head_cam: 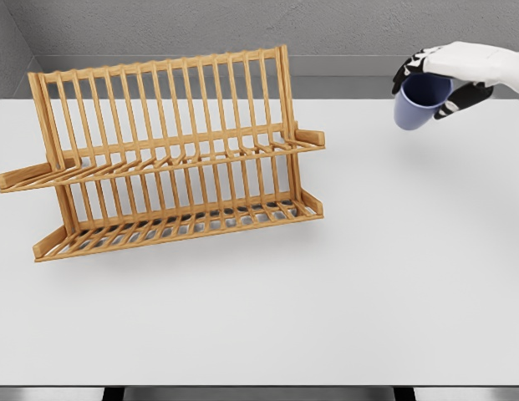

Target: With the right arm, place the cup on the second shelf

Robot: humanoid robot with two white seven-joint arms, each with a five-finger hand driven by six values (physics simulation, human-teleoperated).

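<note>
Gripping the blue cup (419,101), the right hand (460,71) hangs well right of the wooden rack (171,154).

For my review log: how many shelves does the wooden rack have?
2. The upper shelf runs across the rack's middle height; the lower shelf sits just above the table. None seem hidden.

A two-tier slatted dish rack (171,159) stands on the left half of the tabletop (368,284), its upper shelf (159,163) set above and slightly behind the lower shelf (175,225). Well apart to the right, near the far right corner, the right hand (460,71) holds a cup (419,100) tilted above the tabletop, its fingers (461,98) wrapped around the cup.
</note>
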